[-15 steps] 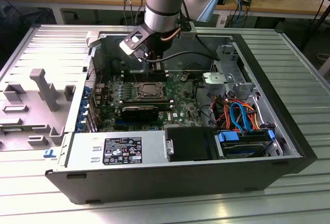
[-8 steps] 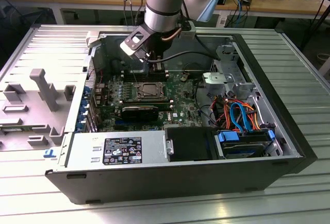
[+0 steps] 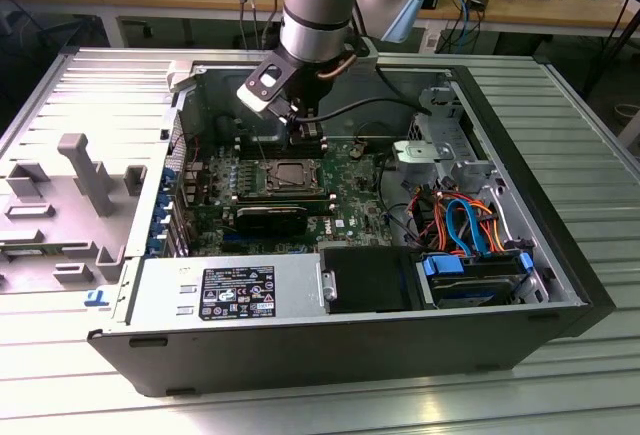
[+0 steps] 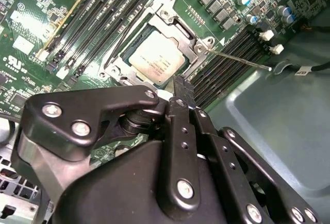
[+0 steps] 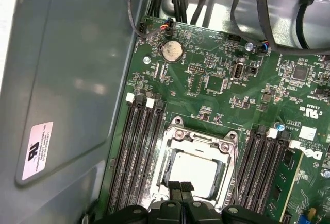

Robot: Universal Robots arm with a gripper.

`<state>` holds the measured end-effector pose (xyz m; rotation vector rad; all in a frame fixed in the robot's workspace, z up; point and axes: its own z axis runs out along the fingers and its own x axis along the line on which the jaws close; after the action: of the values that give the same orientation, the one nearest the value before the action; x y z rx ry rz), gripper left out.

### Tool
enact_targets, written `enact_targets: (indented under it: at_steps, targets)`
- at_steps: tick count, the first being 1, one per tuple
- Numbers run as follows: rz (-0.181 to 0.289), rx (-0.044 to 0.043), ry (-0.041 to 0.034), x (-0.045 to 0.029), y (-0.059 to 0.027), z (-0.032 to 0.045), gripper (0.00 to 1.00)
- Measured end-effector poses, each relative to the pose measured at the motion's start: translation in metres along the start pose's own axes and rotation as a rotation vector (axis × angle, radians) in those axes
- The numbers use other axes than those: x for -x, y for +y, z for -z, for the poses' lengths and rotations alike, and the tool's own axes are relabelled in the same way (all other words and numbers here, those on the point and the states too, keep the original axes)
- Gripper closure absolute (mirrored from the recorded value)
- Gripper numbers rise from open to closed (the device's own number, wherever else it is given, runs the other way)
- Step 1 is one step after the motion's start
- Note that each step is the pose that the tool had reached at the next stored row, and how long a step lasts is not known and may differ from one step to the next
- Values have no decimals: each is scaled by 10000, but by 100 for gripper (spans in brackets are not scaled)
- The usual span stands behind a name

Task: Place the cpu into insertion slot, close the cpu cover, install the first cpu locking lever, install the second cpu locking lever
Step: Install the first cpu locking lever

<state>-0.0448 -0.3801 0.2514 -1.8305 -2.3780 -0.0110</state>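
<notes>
The cpu [image 4: 153, 63] lies in the insertion slot [image 4: 114, 71] on the green board, its silver top showing through the cut-out of the cpu cover [image 4: 172, 28], which lies flat over it. One thin locking lever [image 4: 240, 59] sticks out from the socket corner over the memory slots. A second, dark lever [image 4: 126, 33] runs along the opposite side of the socket. My gripper [image 4: 180, 86] hangs just above the socket's edge, shut with nothing between its fingers. In the first wrist view the gripper [image 5: 181, 186] sits over the cpu [image 5: 195, 170] and cover [image 5: 198, 142]. In the exterior view the gripper [image 3: 308, 140] is right behind the socket [image 3: 290, 177].
Long black memory slots [image 5: 142, 147] flank the socket on both sides. The case's grey wall [image 5: 62, 80] rises close by. A power supply [image 3: 230, 290], a drive cage [image 3: 440, 150] and coloured cables [image 3: 465, 225] fill the near and right parts of the case.
</notes>
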Motion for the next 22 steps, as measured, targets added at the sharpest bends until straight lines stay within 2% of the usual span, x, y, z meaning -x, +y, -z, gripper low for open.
enact_targets:
  at_steps: [1,2,5,6,7,8,9,10,17,22]
  targets:
    - [1,-6,-24,0,1,-2,89]
    - [-6,-7,-101,0,1,-3,89]
    - [-31,3,-398,1,0,-4,89]
    - [-43,1,-554,1,1,-6,89]
    - [-49,29,-654,1,1,-7,89]
    - [-48,121,-741,1,1,-7,89]
    - [-45,299,-899,1,0,-8,89]
    - [-46,366,-979,0,-2,-9,89]
    - [18,361,-988,1,-3,-8,89]
    - [702,316,-1030,1,-2,-8,89]
